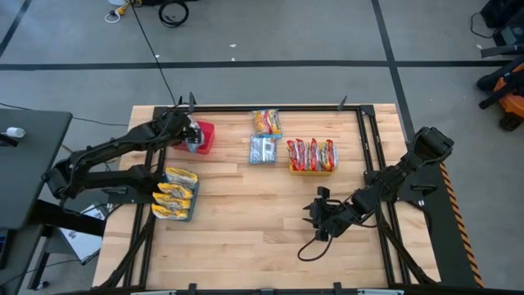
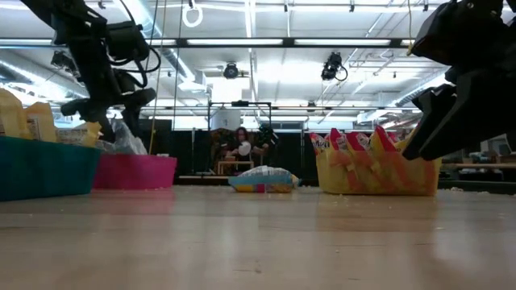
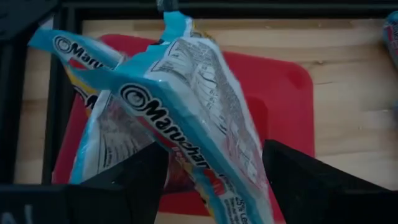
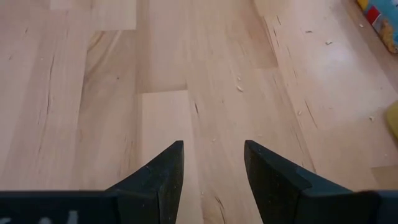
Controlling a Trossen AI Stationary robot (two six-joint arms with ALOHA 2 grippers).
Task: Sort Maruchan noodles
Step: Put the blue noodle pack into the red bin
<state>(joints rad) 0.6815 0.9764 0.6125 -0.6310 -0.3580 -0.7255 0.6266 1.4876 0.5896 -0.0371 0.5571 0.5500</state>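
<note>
1. One silver-blue packet (image 3: 186, 106) is seen between the spread fingers of the left gripper (image 1: 193, 136), above the red bin (image 1: 205, 136).
2. Four yellow packets (image 1: 174, 193) are stacked in the blue bin (image 1: 185, 215).
3. About five red packets (image 1: 311, 153) stand in the yellow bin (image 1: 312, 170).
4. Two loose packets (image 1: 264, 138) lie on the table (image 1: 246, 238).
5. The right gripper (image 4: 211, 171) is held partly open, empty.

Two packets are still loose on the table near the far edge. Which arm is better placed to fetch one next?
Probably the left. The left gripper is open over the red bin, beside the silver-blue packet and orange packet. The right gripper waits, open, nearer the front edge.
</note>
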